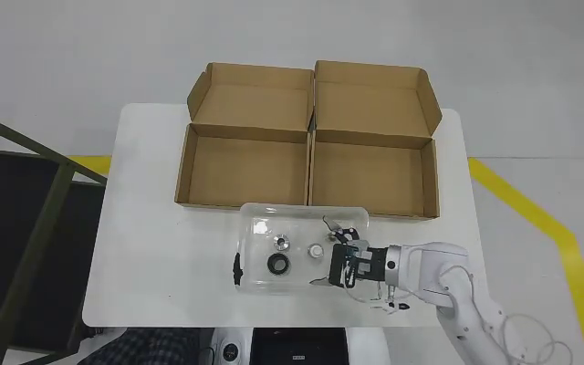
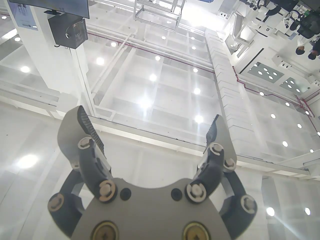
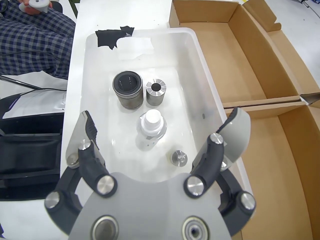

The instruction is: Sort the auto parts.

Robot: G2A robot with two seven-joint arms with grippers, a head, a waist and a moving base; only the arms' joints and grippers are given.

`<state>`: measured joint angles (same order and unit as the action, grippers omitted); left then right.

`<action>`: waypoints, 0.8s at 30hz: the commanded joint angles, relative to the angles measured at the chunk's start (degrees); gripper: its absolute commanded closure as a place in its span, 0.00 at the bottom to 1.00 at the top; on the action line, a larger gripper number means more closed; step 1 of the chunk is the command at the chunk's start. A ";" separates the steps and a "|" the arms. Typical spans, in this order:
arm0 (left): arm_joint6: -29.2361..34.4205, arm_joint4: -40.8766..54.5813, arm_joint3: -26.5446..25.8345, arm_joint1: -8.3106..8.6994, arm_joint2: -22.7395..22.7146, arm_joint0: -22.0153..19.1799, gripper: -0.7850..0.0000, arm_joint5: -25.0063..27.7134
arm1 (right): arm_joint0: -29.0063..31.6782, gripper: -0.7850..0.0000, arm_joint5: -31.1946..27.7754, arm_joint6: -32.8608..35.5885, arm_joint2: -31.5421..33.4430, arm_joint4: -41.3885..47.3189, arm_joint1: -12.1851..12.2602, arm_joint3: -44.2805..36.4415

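A clear plastic bin [image 1: 255,219] sits at the table's front middle, holding the auto parts. In the right wrist view the bin [image 3: 195,58] holds a large dark cylindrical bearing [image 3: 128,89], a smaller grey slotted cylinder [image 3: 155,92], a white plastic part [image 3: 151,126] and a small metal disc [image 3: 178,157]. My right gripper [image 3: 161,123] is open above the bin's right end, its fingers spanning the white part and the disc without touching them; from above it [image 1: 339,266] hangs over the bin's right side. My left gripper [image 2: 147,123] is open, holds nothing and points up at the ceiling.
Two open cardboard boxes stand side by side behind the bin, the left box [image 1: 245,173] and the right box [image 1: 370,182], both bare inside. A strip of black tape [image 3: 112,37] sticks to the bin's far end. A green metal frame [image 1: 46,210] stands off the table's left.
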<state>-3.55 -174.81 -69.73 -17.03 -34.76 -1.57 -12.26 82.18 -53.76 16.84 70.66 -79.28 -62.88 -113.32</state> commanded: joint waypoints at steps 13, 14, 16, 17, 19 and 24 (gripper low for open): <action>0.00 0.00 0.00 0.00 0.00 0.00 0.00 0.00 | -1.71 0.29 2.30 2.97 -2.42 -0.73 0.27 2.54; 0.00 0.00 0.00 0.00 0.00 0.00 0.00 0.00 | -1.74 0.29 2.38 2.97 -2.51 -0.83 0.30 2.66; 0.00 0.00 0.00 0.00 0.00 0.00 0.00 0.00 | -1.77 0.33 2.47 2.99 -2.64 -0.97 0.38 2.91; 0.00 0.00 0.00 0.00 0.00 0.00 0.00 0.00 | -1.77 0.37 2.61 3.05 -2.66 -1.06 0.42 3.00; 0.00 0.00 0.00 0.00 0.00 0.00 0.00 0.00 | -1.79 0.42 2.77 3.27 -2.73 -1.40 0.51 3.11; 0.00 0.00 0.00 0.00 0.00 0.00 0.00 0.00 | -1.87 0.55 2.94 3.42 -3.03 -1.81 0.70 3.37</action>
<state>-3.55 -174.81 -69.73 -17.03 -34.76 -1.57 -12.26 80.35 -50.80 20.24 67.69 -81.02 -62.22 -109.99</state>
